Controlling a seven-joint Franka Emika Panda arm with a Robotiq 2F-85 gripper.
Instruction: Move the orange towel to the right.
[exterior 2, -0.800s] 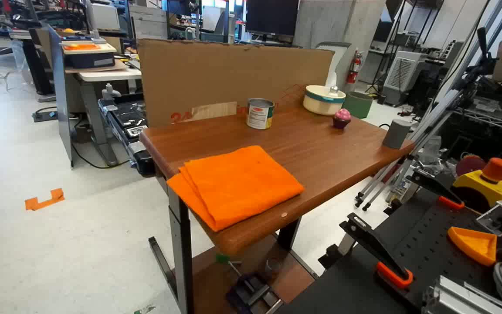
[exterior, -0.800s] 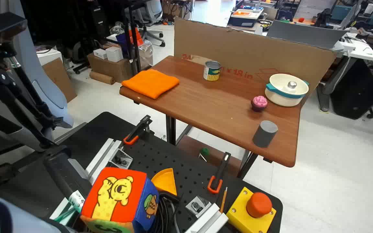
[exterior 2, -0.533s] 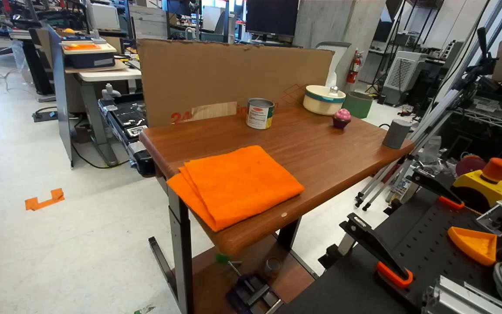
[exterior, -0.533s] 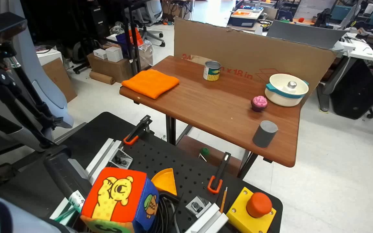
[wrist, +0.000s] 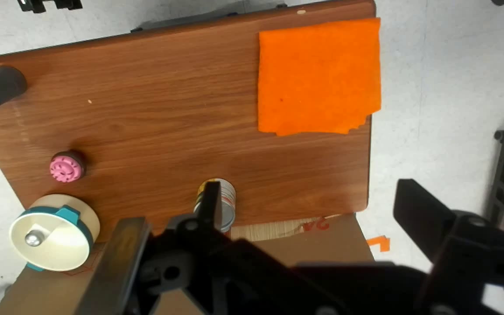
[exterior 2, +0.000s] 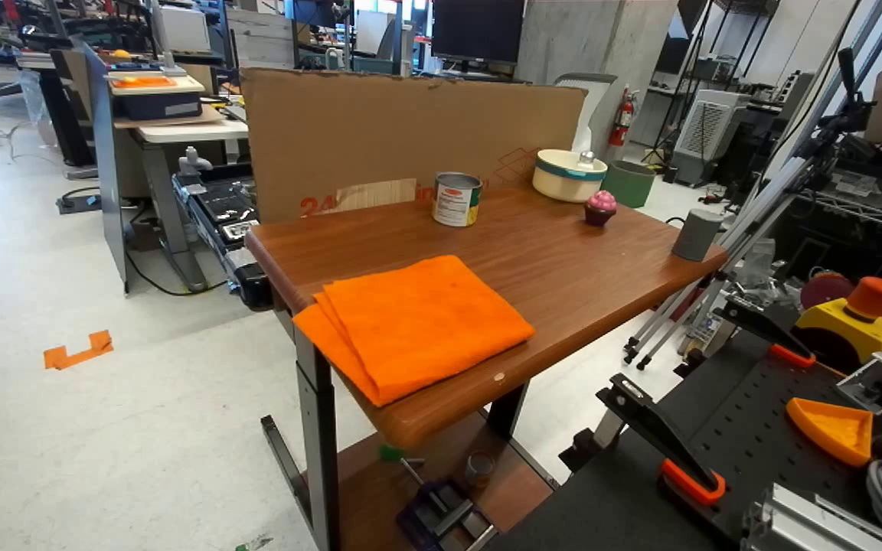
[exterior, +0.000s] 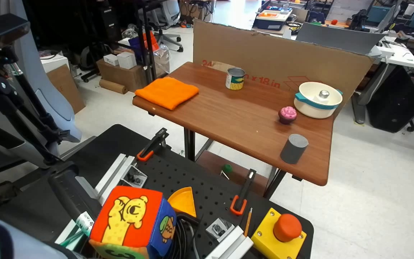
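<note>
The orange towel lies folded flat on a corner of the brown wooden table; it shows in both exterior views point(exterior: 167, 92) point(exterior 2: 422, 325) and at the upper right in the wrist view point(wrist: 320, 78). One edge of it overhangs the table's short end slightly. My gripper point(wrist: 309, 186) shows only in the wrist view, at the bottom. Its two black fingers are wide apart with nothing between them, high above the table and away from the towel. Neither exterior view shows the gripper.
A can point(wrist: 228, 199) stands near the cardboard wall point(exterior: 279, 54), partly hidden behind a finger in the wrist view. A pink cupcake point(exterior: 287, 115), a cream pot point(exterior: 316, 108) and a grey cylinder point(exterior: 294, 149) stand toward the table's opposite end. A black pegboard bench point(exterior: 192, 176) adjoins.
</note>
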